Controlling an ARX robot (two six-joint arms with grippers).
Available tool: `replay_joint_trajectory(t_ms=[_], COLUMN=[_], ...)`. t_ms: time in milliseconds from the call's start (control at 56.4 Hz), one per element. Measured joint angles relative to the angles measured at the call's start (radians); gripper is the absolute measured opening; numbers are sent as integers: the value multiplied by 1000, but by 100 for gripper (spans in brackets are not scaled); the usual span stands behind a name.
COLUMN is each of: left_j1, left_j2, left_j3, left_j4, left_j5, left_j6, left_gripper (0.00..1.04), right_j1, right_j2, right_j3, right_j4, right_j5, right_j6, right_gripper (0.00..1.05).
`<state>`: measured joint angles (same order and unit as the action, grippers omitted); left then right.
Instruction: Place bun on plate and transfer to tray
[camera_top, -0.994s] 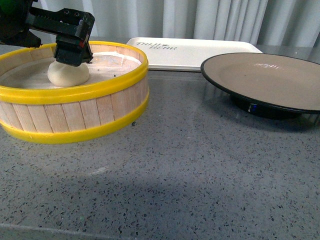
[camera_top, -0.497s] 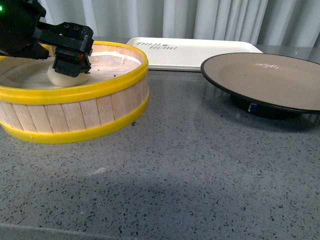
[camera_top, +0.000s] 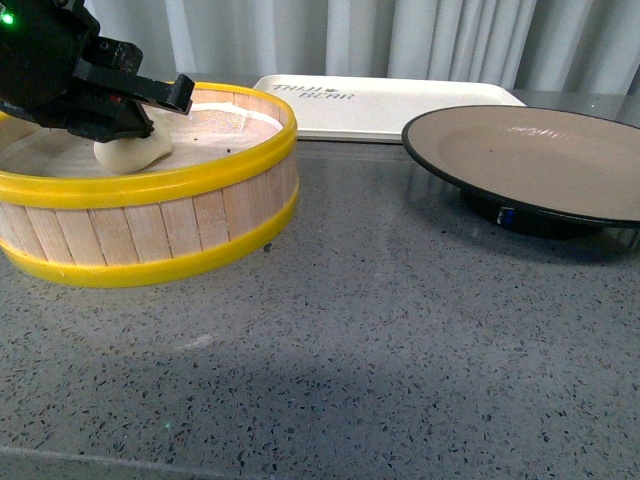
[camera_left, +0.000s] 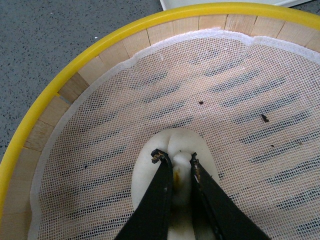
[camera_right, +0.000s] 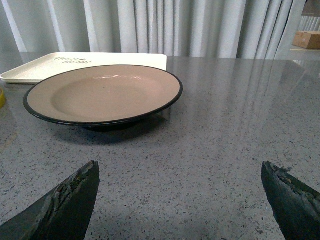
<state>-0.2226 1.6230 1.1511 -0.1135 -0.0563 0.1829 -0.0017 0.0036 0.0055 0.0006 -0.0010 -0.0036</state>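
Front view: we log the left gripper (camera_top: 122, 120) lower and more tilted than a second ago, sunk into the steamer basket (camera_top: 200, 172) onto the bun (camera_top: 135, 153), now squashed. The plate (camera_top: 530, 150) and tray (camera_top: 400, 108) stand apart, rightward.

Left wrist view: jaws narrow, pinching the bun's pleated top. We judge the grasp made, with the lift next.

Right wrist view: right gripper (camera_right: 178, 172) spread wide, holding nothing, facing the plate.

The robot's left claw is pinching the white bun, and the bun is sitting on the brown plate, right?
Not quite. The left gripper is pinching the bun, but the bun sits on the mesh inside the yellow-rimmed steamer basket, as the left wrist view shows. The plate has nothing on it.
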Motion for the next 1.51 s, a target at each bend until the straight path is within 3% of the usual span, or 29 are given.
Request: replay_joint_trajectory(t_ms=[373, 532, 834, 1065, 1508], left_j1=[2, -37, -259, -428, -569], left_j2=[-1, 0, 89, 201, 399], left_j3=[99, 200, 454, 534, 639], left_j4=[-67, -108, -160, -159, -156], left_j5=[13, 5, -45, -84, -146], left_j6=[-4, -10, -7, 0, 30], left_gripper=[4, 4, 4, 4, 4], right_j1=[0, 0, 0, 0, 0], right_j2=[0, 0, 0, 0, 0], right_j3=[0, 0, 0, 0, 0], right_j4=[0, 0, 0, 0, 0], right_j5=[0, 0, 0, 0, 0], right_j6=[0, 0, 0, 0, 0], right_gripper=[96, 96, 96, 96, 96])
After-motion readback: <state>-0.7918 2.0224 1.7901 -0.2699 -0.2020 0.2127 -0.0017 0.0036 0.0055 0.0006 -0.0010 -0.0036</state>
